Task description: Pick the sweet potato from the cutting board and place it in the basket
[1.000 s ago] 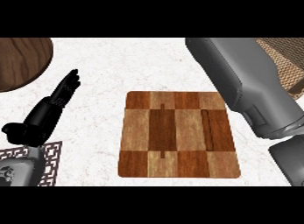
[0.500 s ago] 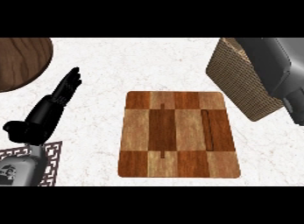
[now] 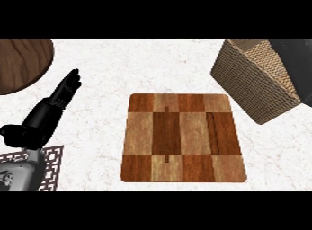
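The wooden checkered cutting board (image 3: 181,137) lies in the middle of the counter with nothing on it. No sweet potato shows anywhere. The woven basket (image 3: 251,85) stands at the upper right, just beyond the board's far right corner; its inside is mostly hidden. My left hand (image 3: 55,105) rests open at the left of the board, fingers straight and pointing away. Of my right arm only the grey forearm (image 3: 303,67) shows, over the basket's right part at the right edge; its hand is out of view.
A round dark wooden piece (image 3: 15,63) sits at the upper left corner. A patterned grey mat (image 3: 25,164) lies at the lower left under my left forearm. White marble counter (image 3: 118,63) surrounds the board.
My right forearm has swung from over the board's right side to the far right edge, uncovering the basket. The left hand has stayed where it was.
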You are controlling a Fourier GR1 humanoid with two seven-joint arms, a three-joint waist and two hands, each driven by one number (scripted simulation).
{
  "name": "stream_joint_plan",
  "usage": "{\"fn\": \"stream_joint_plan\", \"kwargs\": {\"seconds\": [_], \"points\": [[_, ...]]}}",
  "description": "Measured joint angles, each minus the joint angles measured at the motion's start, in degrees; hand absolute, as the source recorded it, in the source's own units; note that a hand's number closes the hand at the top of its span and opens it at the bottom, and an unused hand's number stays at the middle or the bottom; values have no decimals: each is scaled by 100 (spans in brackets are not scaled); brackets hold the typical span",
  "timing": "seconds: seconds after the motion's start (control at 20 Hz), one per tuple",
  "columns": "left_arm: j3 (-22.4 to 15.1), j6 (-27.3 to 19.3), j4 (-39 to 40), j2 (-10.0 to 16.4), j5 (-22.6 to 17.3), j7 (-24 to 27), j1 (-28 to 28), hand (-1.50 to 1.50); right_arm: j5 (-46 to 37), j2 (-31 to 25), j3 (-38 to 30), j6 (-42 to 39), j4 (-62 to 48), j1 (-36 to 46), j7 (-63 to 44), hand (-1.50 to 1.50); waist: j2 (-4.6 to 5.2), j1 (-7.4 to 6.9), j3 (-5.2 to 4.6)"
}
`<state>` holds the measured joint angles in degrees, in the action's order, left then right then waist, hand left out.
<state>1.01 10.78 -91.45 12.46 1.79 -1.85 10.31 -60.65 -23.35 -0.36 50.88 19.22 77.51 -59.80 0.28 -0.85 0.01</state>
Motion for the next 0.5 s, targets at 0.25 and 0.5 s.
{"fn": "stream_joint_plan", "kwargs": {"seconds": [0.25,0.5], "points": [[0,-6,-89,-45,25,-30,-61,0,219,-116,-217,124,159,-534,331,150,-2,7,0],[20,18,-18,-83,49,38,-76,0,90,-218,-229,262,312,-923,502,150,-9,23,0]]}}
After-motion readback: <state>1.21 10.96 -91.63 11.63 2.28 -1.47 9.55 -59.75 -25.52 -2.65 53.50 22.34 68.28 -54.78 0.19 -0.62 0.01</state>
